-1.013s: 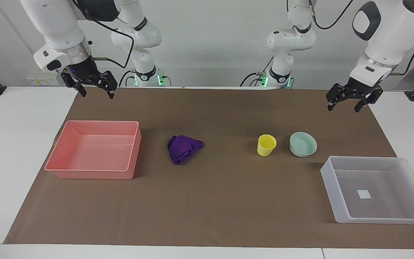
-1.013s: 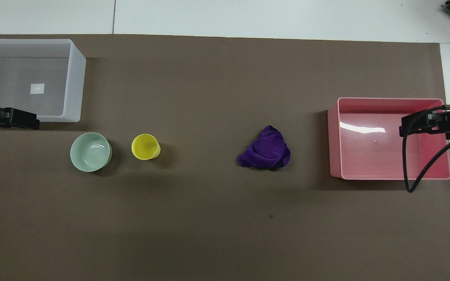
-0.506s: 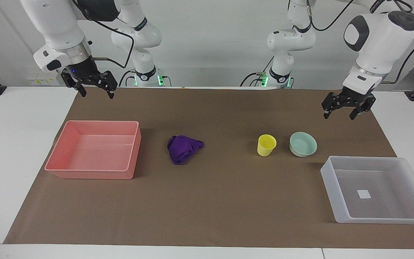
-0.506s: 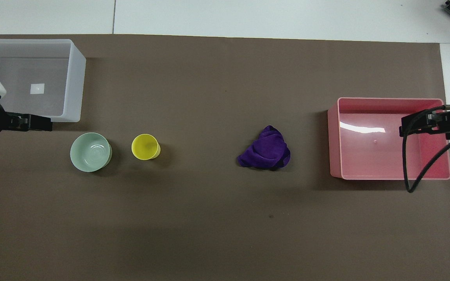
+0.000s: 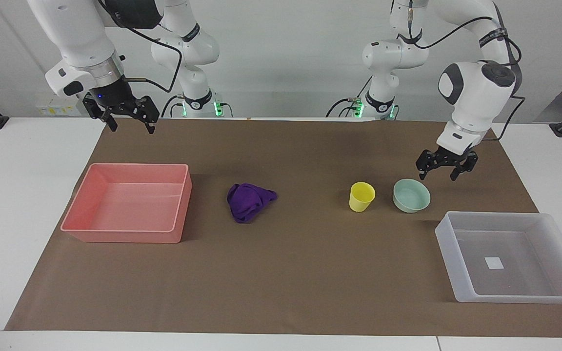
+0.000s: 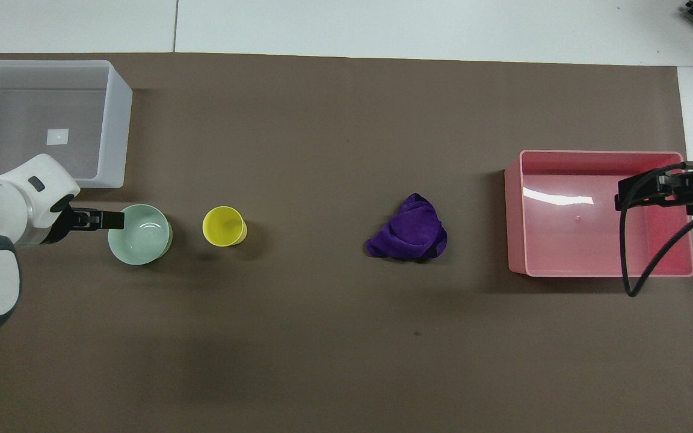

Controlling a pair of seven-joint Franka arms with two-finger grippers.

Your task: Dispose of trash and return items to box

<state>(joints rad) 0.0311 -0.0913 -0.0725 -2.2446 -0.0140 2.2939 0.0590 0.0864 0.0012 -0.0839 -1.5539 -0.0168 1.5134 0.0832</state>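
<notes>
The trash, a crumpled purple cloth, lies mid-table. The items stand side by side: a yellow cup and a mint-green bowl. The translucent box sits at the left arm's end, farther from the robots than the bowl, with nothing in it. My left gripper hangs open just over the bowl's rim, not touching it. My right gripper waits open, raised above the mat's edge near the pink bin, holding nothing.
A pink bin with nothing in it sits at the right arm's end, beside the cloth. A brown mat covers the table. A black cable droops from the right arm over the pink bin.
My left arm has swung down and inward from the mat's corner to just above the bowl's rim. The right arm and all objects have stayed where they were.
</notes>
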